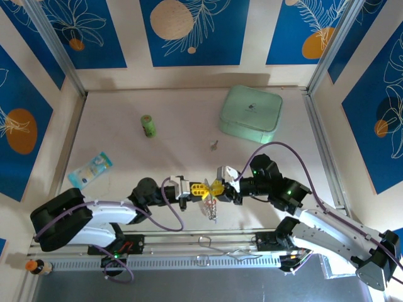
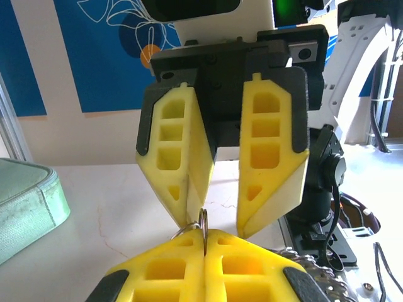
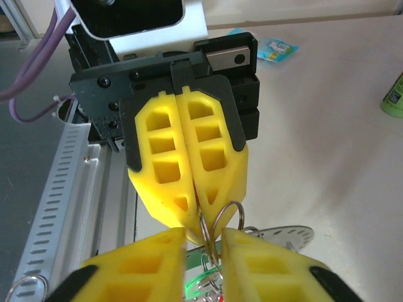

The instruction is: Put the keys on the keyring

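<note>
Slotted rail [image 1: 189, 261] near edge; pale tabletop [image 1: 182, 148]; blue floral wall panels [image 1: 220, 38] behind.

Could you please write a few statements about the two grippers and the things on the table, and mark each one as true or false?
1. The left gripper is shut on a thin metal ring. True.
2. The right gripper is pressed fully shut. False: it is open, and the ring sits in the gap.
3. The green bottle is inside the mint-green box. False: it is on the table, apart from the box and to its left in the top view.
4. A small key lies alone on the table between the grippers and the mint-green box. True.
</note>
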### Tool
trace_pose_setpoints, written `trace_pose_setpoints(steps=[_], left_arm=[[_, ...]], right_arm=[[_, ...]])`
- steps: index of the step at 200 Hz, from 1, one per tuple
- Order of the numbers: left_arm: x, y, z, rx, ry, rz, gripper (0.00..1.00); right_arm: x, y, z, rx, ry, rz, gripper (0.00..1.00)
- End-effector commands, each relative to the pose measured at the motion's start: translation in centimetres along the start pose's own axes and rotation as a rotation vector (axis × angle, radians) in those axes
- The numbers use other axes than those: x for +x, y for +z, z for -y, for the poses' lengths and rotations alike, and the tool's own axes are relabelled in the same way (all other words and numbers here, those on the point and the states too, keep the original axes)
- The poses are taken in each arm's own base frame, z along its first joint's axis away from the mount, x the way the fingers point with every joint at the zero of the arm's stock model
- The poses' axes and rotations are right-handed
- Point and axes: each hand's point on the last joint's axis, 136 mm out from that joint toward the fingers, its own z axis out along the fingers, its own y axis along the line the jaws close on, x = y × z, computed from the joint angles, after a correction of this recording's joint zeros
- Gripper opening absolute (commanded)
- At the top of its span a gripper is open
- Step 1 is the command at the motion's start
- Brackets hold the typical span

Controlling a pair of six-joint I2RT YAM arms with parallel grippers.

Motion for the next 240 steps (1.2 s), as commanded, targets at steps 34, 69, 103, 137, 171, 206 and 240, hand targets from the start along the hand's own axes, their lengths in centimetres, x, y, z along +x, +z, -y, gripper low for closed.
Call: trace_pose_setpoints(steps=[34,69,103,137,171,206,240], left_arm=[[-2.6,0.1,0.5,0.028,0.041,0.096,0.00],[-1.0,-0.1,-0.4,-0.035,0.032,0.018,0.14],[2.2,0.6,-1.0,-0.034,-0.024,-0.219,0.18],[2.4,1.0,-1.2,-0.025,-0.015,-0.259,0.17],[1.4,0.9,-0.9,-0.007,0.018,-0.237,0.00],[-0.5,0.1,-0.6,-0.022,0.047,-0.137,0.00],[-1.3,-0.2,-0.1,-0.011,0.038,-0.079,0.00]], right_arm=[[-0.4,0.2,-0.3,-0.021,-0.036,0.004,0.00],[0.1,-0.2,0.0,-0.005,-0.073,-0.077,0.00],[0.4,-0.3,-0.5,-0.039,-0.116,-0.187,0.00],[0.9,0.1,-1.3,-0.101,-0.143,-0.306,0.00],[-0.4,0.3,-1.4,-0.119,-0.110,-0.278,0.00],[-1.7,-0.9,-0.6,-0.072,-0.045,-0.073,0.35],[-1.0,-1.0,-0.4,-0.059,-0.012,-0.022,0.37]])
